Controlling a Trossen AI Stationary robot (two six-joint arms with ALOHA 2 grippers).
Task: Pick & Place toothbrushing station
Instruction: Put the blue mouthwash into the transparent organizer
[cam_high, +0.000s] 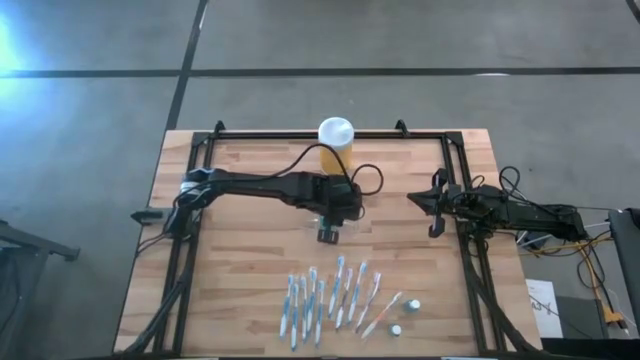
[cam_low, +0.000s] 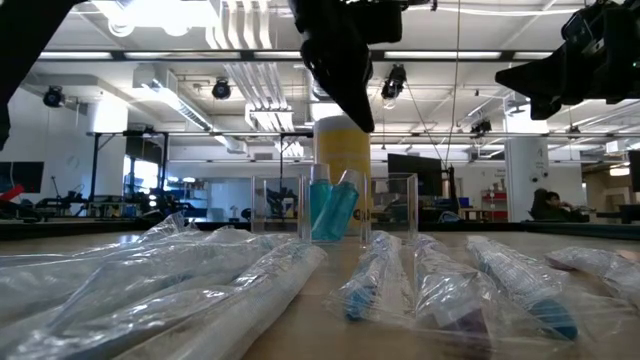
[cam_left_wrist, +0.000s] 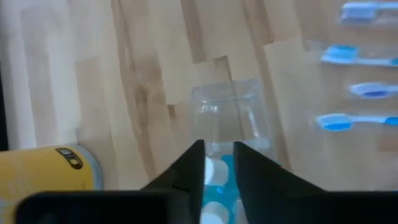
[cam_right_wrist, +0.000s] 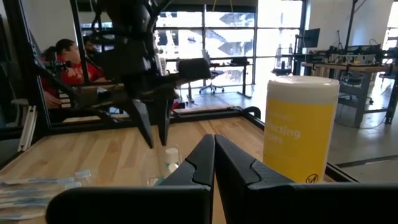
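Observation:
The toothbrushing station, a low see-through holder with joined compartments, stands on the wooden table just in front of the yellow jar. Two teal bottles with white caps stand inside its middle compartment, one of them leaning. My left gripper hangs above the holder, pointing steeply down. Its fingers stand a narrow gap apart, with nothing between them, and in the low view its tips are clear of the holder's rim. My right gripper waits shut at the table's right edge, level and touching nothing.
Several wrapped toothbrushes lie in a row near the table's front edge, close to the low camera. Two small capped items lie at their right. The yellow jar with a white lid stands just behind the holder. Black frame rails run along both sides.

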